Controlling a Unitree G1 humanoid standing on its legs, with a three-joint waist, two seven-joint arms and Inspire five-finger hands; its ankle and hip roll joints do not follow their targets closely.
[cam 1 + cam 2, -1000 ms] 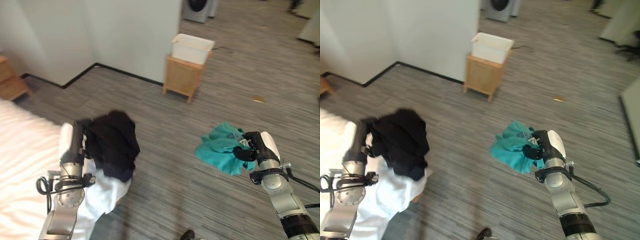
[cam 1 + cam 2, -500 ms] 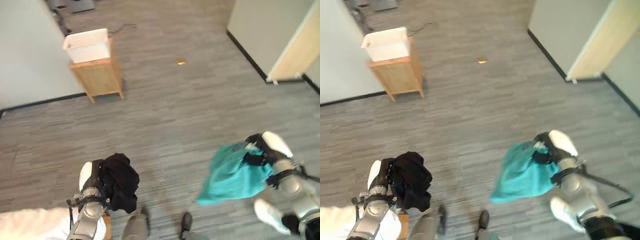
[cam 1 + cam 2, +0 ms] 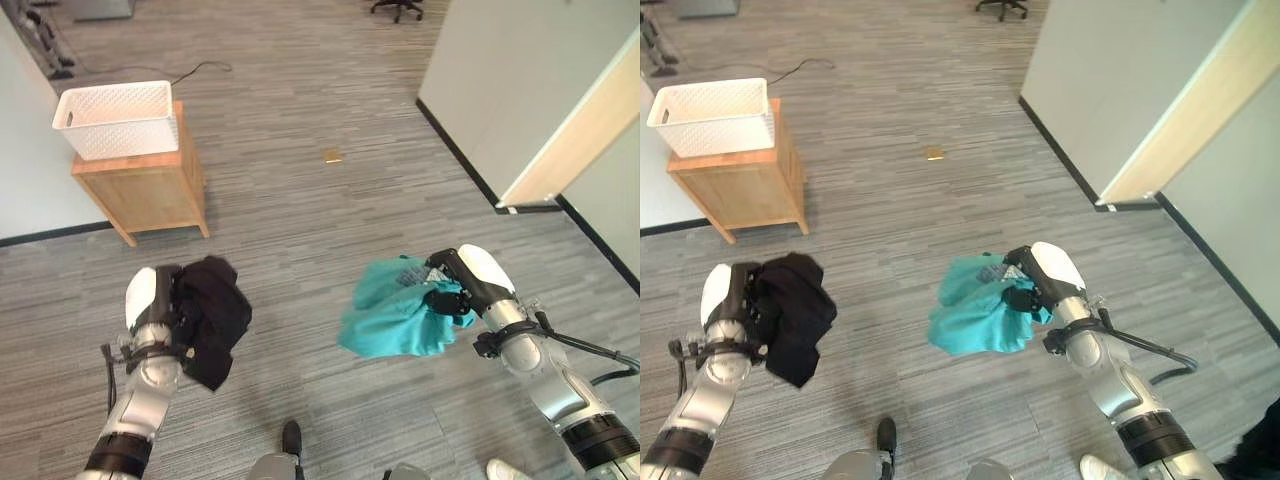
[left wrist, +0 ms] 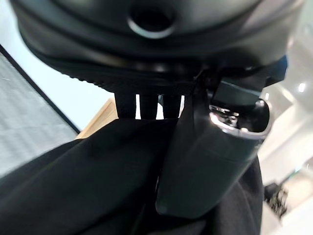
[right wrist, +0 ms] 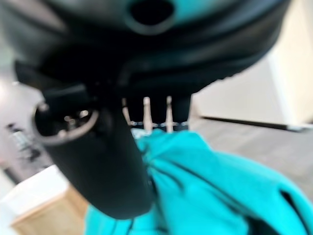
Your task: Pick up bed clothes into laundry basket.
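Note:
A black garment (image 3: 210, 318) hangs from my left hand (image 3: 160, 305), whose fingers are curled round it at the lower left; the same black cloth (image 4: 83, 181) shows in the left wrist view under the thumb (image 4: 210, 156). A teal garment (image 3: 395, 318) droops from my right hand (image 3: 452, 290), shut on it at the lower right; the teal cloth (image 5: 210, 191) bunches past the thumb (image 5: 102, 161) in the right wrist view. The white laundry basket (image 3: 115, 118) sits on a small wooden cabinet (image 3: 140, 192) at the upper left, well beyond both hands.
Grey striped carpet (image 3: 300, 210) spreads between me and the cabinet. A white wall with a black baseboard (image 3: 470, 160) and a light wooden door edge (image 3: 580, 130) run along the right. A small tan scrap (image 3: 333, 156) lies on the floor. An office chair base (image 3: 398, 8) stands far back.
The whole view has swung, so the camera moved: the basket and cabinet now sit nearer at the upper left and the bed is out of frame. Both hands keep hold of their garments.

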